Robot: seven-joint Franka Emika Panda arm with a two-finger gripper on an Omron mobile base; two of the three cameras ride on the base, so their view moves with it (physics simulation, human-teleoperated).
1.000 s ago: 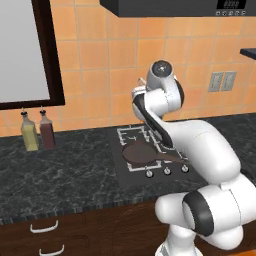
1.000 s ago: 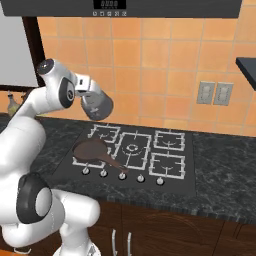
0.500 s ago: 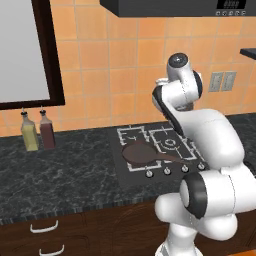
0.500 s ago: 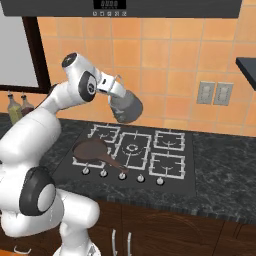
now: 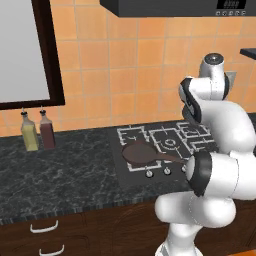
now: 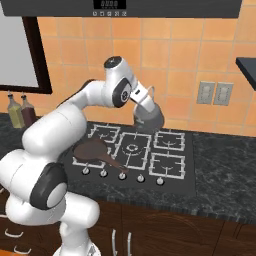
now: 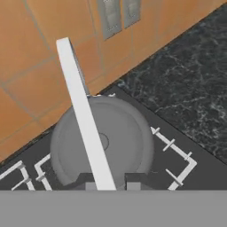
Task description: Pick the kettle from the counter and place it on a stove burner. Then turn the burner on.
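Hanging by its arched handle from the gripper [image 7: 106, 184], whose fingers are clamped on the wire, the kettle [image 6: 148, 118] is in the air over the back row of the cooktop [image 6: 186, 186], near its right rear stove burner [image 6: 169, 140]. It is held high, likely so it passes over the grates and the frying pan [image 6: 95, 151] at the front left corner.

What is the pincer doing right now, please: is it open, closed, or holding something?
Pincer: closed on the kettle's handle, carrying the kettle in the air above the stove.
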